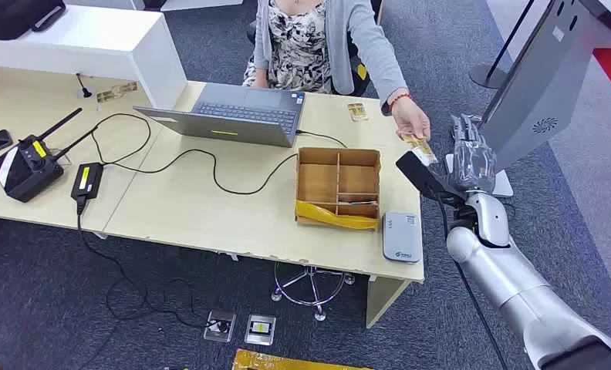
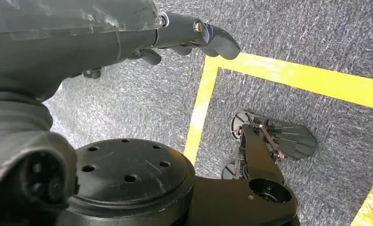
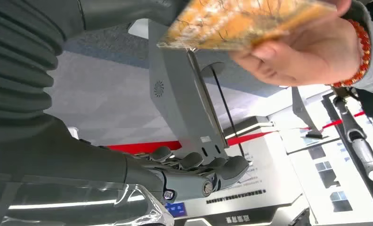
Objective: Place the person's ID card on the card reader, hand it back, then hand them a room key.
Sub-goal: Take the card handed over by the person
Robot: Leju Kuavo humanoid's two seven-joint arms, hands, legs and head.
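A person's hand (image 1: 412, 123) holds a yellow-orange card (image 1: 420, 145) out over the table's right end, just beside my raised right hand (image 1: 472, 158). In the right wrist view the card (image 3: 241, 21) is by the tip of my thumb, not yet between thumb and fingers (image 3: 198, 176), still pinched by the person's hand (image 3: 307, 52); my fingers are spread apart and clear of it. The grey-white card reader (image 1: 402, 237) lies flat at the table's front right corner. My left hand (image 2: 128, 37) hangs over the carpet with nothing in it.
A cardboard divider box (image 1: 339, 187) with yellow tape stands left of the reader. A laptop (image 1: 237, 113), a second small card (image 1: 357, 112), cables and a black radio unit (image 1: 26, 166) lie on the table (image 1: 194, 216). A grey kiosk (image 1: 545, 85) stands close on my right.
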